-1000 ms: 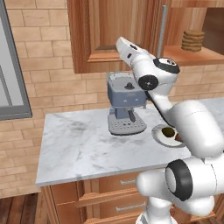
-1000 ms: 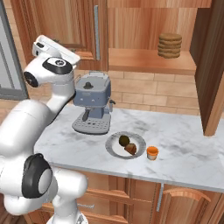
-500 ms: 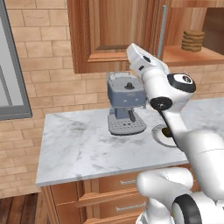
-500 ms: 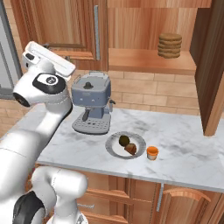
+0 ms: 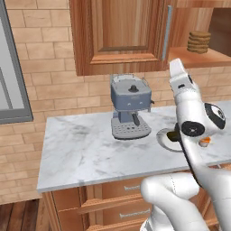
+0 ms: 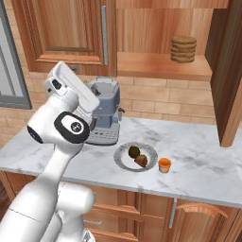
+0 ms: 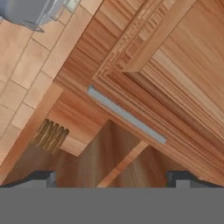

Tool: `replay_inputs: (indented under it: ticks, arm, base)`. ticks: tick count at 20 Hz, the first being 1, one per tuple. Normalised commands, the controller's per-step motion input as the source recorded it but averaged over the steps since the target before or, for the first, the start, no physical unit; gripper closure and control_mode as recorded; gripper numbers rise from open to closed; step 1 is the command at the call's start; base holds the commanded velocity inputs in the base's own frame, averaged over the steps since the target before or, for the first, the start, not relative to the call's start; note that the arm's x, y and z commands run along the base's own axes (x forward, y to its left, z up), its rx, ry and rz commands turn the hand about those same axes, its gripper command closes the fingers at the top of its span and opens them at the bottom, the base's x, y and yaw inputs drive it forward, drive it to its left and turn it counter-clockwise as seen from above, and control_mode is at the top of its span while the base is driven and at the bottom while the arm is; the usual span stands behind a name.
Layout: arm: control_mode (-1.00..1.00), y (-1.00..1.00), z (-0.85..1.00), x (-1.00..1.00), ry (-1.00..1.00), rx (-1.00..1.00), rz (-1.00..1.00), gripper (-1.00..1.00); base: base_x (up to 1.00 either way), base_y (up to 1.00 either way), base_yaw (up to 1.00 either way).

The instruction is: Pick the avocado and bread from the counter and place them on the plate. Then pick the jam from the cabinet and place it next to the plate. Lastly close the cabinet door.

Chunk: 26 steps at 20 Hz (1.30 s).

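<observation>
Avocado (image 6: 134,151) and bread (image 6: 141,161) sat on the plate (image 6: 124,160), jam (image 6: 164,165) just beside it on the tabletop (image 6: 198,160). Hand (image 7: 112,177) spread, empty; cabinet door (image 6: 231,71) open, yet to be shut.

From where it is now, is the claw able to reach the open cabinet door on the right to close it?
Probably yes. The claw is open and empty, raised toward the cabinet, and nothing stands between it and the open cabinet door. The arm must swing right, though.
</observation>
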Motion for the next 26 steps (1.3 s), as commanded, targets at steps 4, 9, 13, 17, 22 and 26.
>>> replay_inputs:
  ticks: [4,9,13,17,22,26]
  arm:
    - [-1.0,-0.79,0.0,-0.13,-0.01,0.31,0.18,-1.0]
    - [-1.0,-0.81,0.0,0.0,-0.03,0.34,0.37,-1.0]
    - [-1.0,-0.54,-0.17,0.0,0.0,0.31,0.49,-1.0]
    - [-1.0,-0.29,-0.2,0.0,-0.09,0.3,0.5,-1.0]
    - [-1.0,-0.66,0.09,-0.4,-0.22,0.25,0.38,-1.0]
    - [-1.0,-0.73,0.21,-0.44,-0.3,0.07,0.22,-1.0]
  base:
    - [0.0,0.0,0.0]
    - [0.0,0.0,0.0]
    - [0.0,0.0,0.0]
    - [0.0,0.0,0.0]
    - [0.0,0.0,0.0]
    - [0.0,0.0,0.0]
